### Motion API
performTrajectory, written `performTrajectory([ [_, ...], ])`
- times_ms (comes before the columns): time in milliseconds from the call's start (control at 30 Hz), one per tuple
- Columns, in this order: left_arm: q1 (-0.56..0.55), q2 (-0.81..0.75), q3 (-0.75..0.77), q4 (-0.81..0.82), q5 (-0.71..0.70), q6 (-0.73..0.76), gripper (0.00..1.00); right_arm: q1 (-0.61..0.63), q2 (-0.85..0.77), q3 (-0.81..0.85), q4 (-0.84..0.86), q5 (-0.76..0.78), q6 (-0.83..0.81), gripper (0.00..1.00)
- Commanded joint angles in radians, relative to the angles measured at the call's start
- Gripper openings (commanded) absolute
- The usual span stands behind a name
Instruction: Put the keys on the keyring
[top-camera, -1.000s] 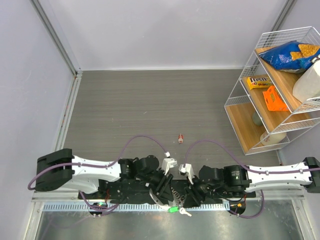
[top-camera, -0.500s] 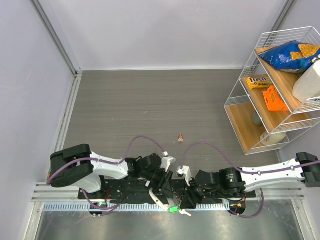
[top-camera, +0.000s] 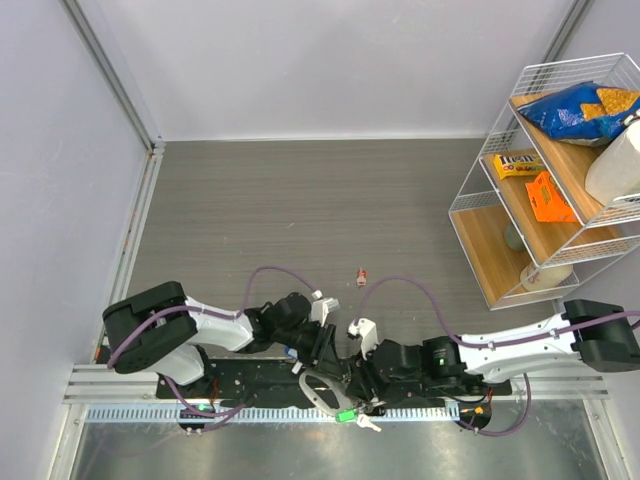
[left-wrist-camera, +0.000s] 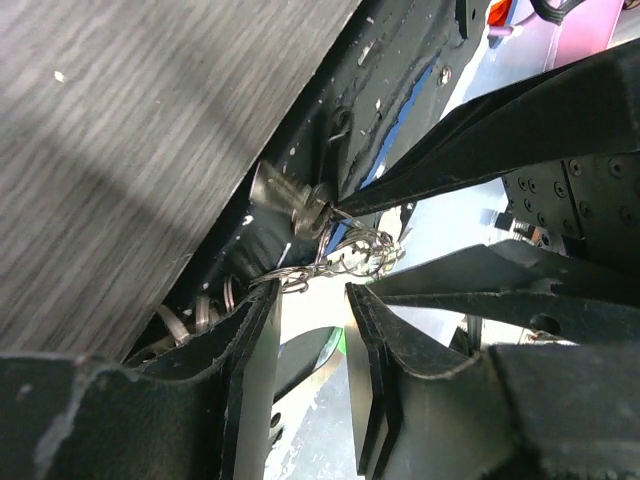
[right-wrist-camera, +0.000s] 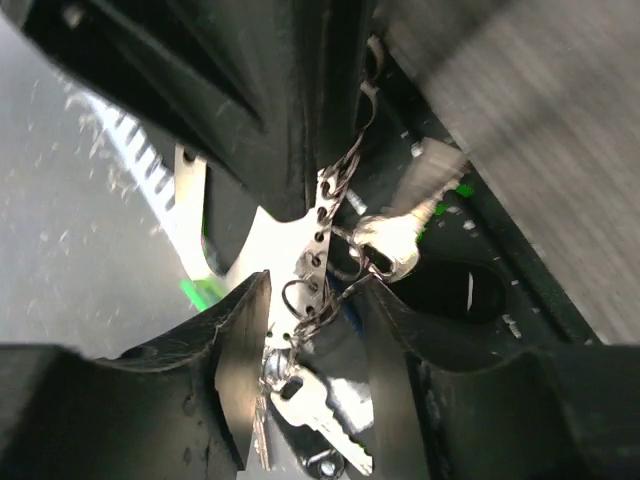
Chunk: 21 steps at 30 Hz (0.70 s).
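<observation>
A grey wood-grain table (top-camera: 300, 200) runs between pale walls, with a wire shelf (top-camera: 487, 140) of snacks far out on the right arm's side. Both arms are folded in over the black base plate (top-camera: 250, 380) at the near edge, and their tools meet nose to nose there.

The left gripper (left-wrist-camera: 312, 292) has its jaws partly spread, with a plain gap between the fingers. The keyring (left-wrist-camera: 345, 262), a tangle of thin wire loops with a perforated silver strip, sits right at its tips and reaches from them toward the right gripper (right-wrist-camera: 317, 285). That one is partly spread too, and the strip runs straight down between its fingers, close to both. Whether either tool actually pinches the wire cannot be told.

A silver key (right-wrist-camera: 318, 415) shows deeper between the right gripper's fingers, just past the strip's end. A green key (top-camera: 345, 417) lies just on the near side of the two tools. A small red-and-white object (top-camera: 361, 276) lies alone on the table, well ahead of both grippers and touching neither.
</observation>
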Motion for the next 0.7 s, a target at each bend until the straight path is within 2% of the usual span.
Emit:
performTrajectory([
  [0,0.058,0.035,-0.052,-0.049,-0.151,0.068,0.38,-0.027,0.068,0.058,-0.012,0.222,-0.004,0.47],
  [67,0.075,0.022,-0.046,-0.069,-0.147,0.086,0.38,-0.073,0.097,0.095,-0.02,0.302,-0.046,0.5],
  [167,0.087,0.006,-0.017,-0.122,-0.156,0.118,0.38,-0.216,0.117,0.128,0.066,0.28,-0.145,0.52],
  [233,0.107,-0.012,-0.011,-0.139,-0.161,0.134,0.38,-0.241,0.085,0.138,0.097,0.301,-0.196,0.52],
  [300,0.142,-0.041,-0.006,-0.159,-0.159,0.155,0.38,-0.241,0.024,0.156,0.059,0.332,-0.242,0.53],
  [400,0.193,-0.087,0.006,-0.23,-0.171,0.2,0.38,-0.242,-0.086,0.184,-0.122,0.321,-0.276,0.56],
  [533,0.251,-0.123,0.026,-0.3,-0.182,0.25,0.37,-0.242,-0.228,0.181,-0.285,0.213,-0.258,0.56],
  [667,0.311,-0.137,0.063,-0.351,-0.19,0.292,0.37,-0.242,-0.38,0.11,-0.34,0.104,-0.221,0.56],
])
